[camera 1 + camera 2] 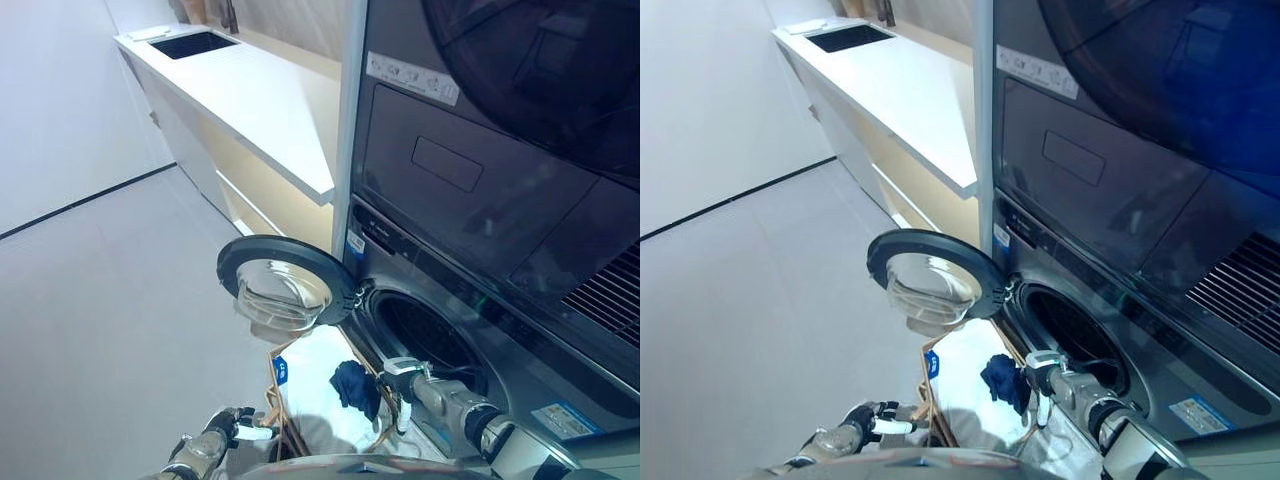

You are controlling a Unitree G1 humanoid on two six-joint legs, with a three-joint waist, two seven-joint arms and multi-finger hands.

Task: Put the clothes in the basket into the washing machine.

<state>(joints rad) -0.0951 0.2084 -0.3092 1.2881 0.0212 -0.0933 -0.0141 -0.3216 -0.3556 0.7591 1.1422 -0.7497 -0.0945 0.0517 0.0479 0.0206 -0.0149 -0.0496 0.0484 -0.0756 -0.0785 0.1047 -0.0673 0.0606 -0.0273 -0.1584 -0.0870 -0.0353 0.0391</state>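
Observation:
The washing machine stands at the right with its round door swung open to the left and the dark drum mouth showing. Below the door sits a brown-framed basket lined with white cloth. My right hand is open beside a dark blue garment, which lies in the basket just in front of the drum mouth. At the bottom left, my left hand reaches to the basket's left rim with its fingers stretched out.
A second appliance is stacked above the washer. A long white counter with a dark sink runs back along the left of the machines. Grey floor lies to the left.

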